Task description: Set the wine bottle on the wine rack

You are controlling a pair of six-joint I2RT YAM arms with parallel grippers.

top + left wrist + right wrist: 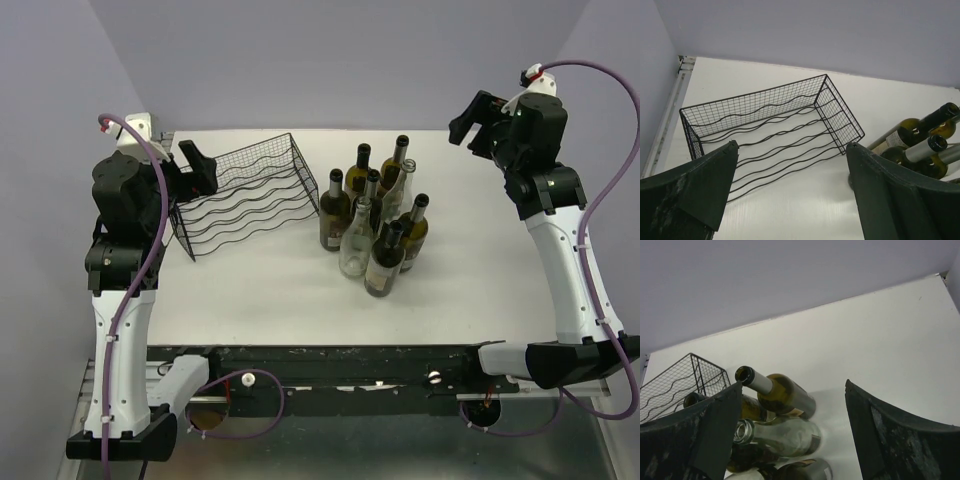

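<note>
The black wire wine rack (245, 195) stands empty at the table's back left; it also shows in the left wrist view (775, 130) and partly in the right wrist view (677, 385). Several upright wine bottles (375, 215), green and clear, cluster at the table's middle; some show in the left wrist view (915, 135) and the right wrist view (777, 392). My left gripper (197, 170) is open and empty, raised beside the rack's left end. My right gripper (472, 118) is open and empty, raised at the back right, apart from the bottles.
The white table (300, 290) has a grey wall behind it. A black rail (330, 365) runs along the near edge between the arm bases.
</note>
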